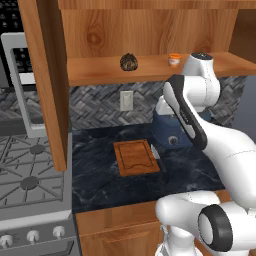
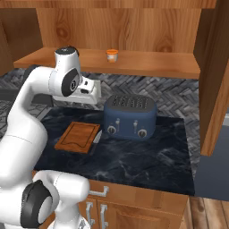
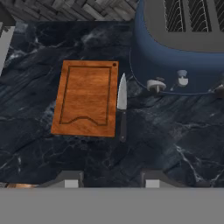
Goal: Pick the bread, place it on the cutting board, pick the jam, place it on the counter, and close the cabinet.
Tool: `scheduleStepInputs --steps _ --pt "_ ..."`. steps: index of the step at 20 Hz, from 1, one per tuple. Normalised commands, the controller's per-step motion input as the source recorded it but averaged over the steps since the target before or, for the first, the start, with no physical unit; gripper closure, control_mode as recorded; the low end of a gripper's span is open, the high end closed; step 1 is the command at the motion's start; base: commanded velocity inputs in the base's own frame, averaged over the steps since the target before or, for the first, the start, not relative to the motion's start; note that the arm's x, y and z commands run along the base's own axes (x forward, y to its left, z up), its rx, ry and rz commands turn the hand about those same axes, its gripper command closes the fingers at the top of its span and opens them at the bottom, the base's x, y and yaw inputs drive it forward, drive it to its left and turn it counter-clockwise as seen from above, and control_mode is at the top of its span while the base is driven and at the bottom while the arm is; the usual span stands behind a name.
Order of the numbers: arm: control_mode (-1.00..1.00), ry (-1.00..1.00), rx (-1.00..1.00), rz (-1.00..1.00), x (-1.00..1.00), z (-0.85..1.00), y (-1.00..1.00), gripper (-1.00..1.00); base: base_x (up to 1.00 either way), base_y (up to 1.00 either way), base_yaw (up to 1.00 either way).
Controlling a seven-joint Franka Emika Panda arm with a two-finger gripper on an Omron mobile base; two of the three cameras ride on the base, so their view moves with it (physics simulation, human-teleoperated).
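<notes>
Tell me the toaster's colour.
Dark blue toaster with grey slots on top and silver knobs; the right base view shows it best.

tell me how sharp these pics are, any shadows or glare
Left base view: soft, evenly lit, faint shade under the cabinet shelf. Right base view: similar, the toaster casts little shadow. Hand view: cutting board and knife crisp; no glare on the counter.

A kitchen: gas stove [image 1: 30, 175], toaster [image 2: 129, 117], stone counter [image 2: 152, 156], wall cabinet [image 1: 150, 30].

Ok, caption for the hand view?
Open gripper looks down on the empty cutting board, knife beside it, blue toaster behind, on the counter.
</notes>
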Motion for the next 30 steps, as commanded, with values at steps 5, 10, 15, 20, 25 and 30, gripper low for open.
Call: scheduleStepInputs --steps 5,10,15,20,25,30 --pt "-1.0 -0.04 0.0 0.0 -0.05 0.0 0.0 -1.0 0.0 0.0 0.0" --pt "-1.0 -0.14 0.0 0.01 -0.12 0.01 -0.07 -1.0 0.0 0.0 0.0" --pt "-1.0 -0.2 -0.02 0.01 -0.19 0.06 -0.08 -1.0 0.0 0.0 0.0" --pt "-1.0 -0.22 -0.04 0.0 -0.21 0.06 -0.06 -1.0 0.0 0.0 0.0" --pt "-1.0 -0.19 -0.03 0.0 -0.21 0.11 -0.07 -1.0 0.0 0.0 0.0" --pt "-1.0 -0.11 0.0 0.0 -0.17 0.21 -0.07 -1.0 0.0 0.0 0.0"
